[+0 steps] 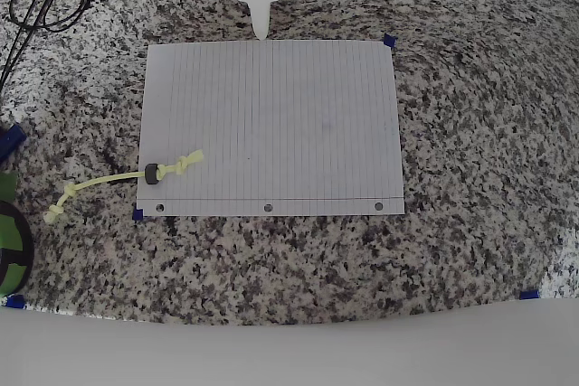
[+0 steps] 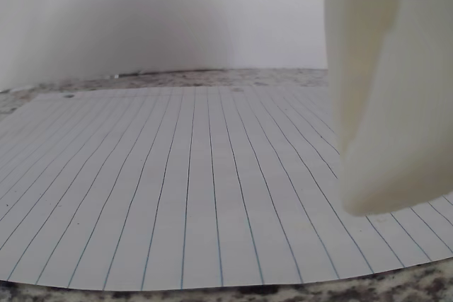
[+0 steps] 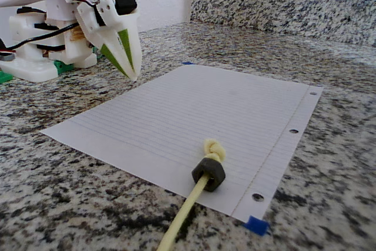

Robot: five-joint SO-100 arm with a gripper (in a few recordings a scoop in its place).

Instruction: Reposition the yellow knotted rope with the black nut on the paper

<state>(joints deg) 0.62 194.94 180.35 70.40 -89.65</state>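
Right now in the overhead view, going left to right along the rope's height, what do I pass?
Green object at the left edge → yellow knotted rope's off-paper knot → black nut → rope's knot on the paper → bare paper → granite counter.

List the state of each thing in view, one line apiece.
gripper: shut, empty, hanging at the paper's far edge.
yellow knotted rope: lying loose, one knotted end on the paper, the rest off it on the counter.
black nut: threaded on the rope, at the paper's edge.
paper: flat, corners taped.
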